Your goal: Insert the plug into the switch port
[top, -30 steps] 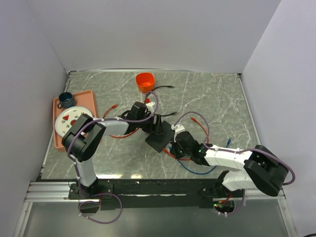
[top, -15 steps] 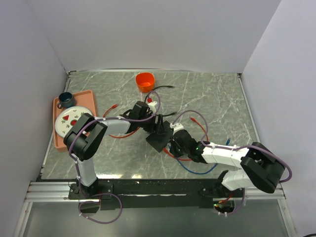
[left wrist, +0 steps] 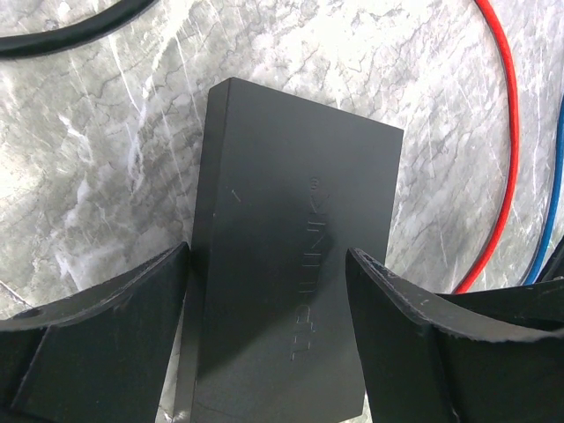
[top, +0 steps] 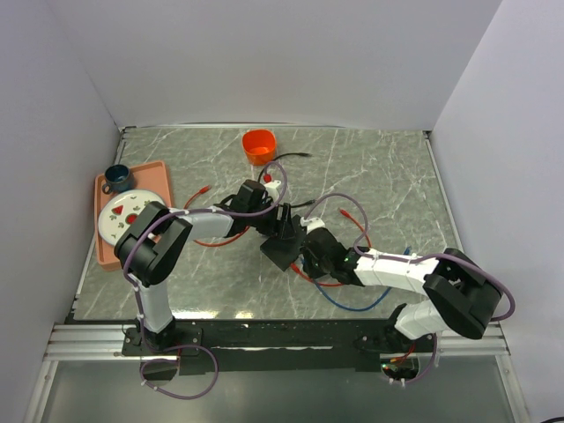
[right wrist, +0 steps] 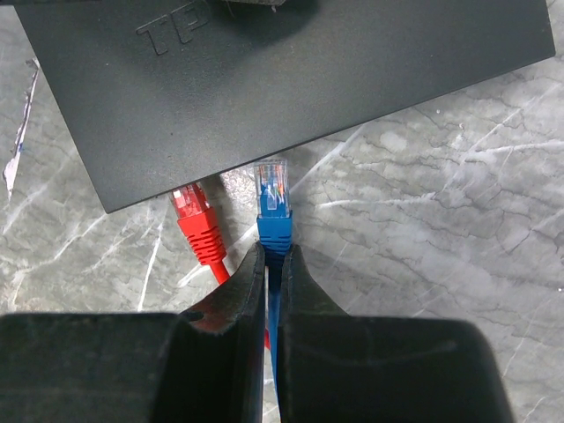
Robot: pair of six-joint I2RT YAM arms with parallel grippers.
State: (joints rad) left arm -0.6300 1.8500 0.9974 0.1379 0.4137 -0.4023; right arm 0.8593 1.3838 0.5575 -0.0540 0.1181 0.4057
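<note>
The flat matte-black box (left wrist: 300, 229) lies on the marble table, and my left gripper (left wrist: 269, 256) is open over it with the right finger above its top. From above, the box (top: 280, 256) sits mid-table under the left gripper (top: 284, 229). My right gripper (right wrist: 273, 251) is shut on the blue cable just behind its clear-tipped blue plug (right wrist: 271, 189). The plug's tip points at the box's near edge (right wrist: 291, 150), a small gap short of it. The switch port does not show; that edge's face is hidden under the top.
A red plug (right wrist: 192, 216) lies with its tip at the same box edge, left of the blue one. Red (top: 330, 283) and blue (top: 352, 305) cables loop beneath the right arm. An orange cup (top: 259, 144) stands at the back; a pink tray (top: 102, 251) with plate and mug sits left.
My right gripper has stayed almost in place with the blue plug. The left gripper and the box have stayed put.
</note>
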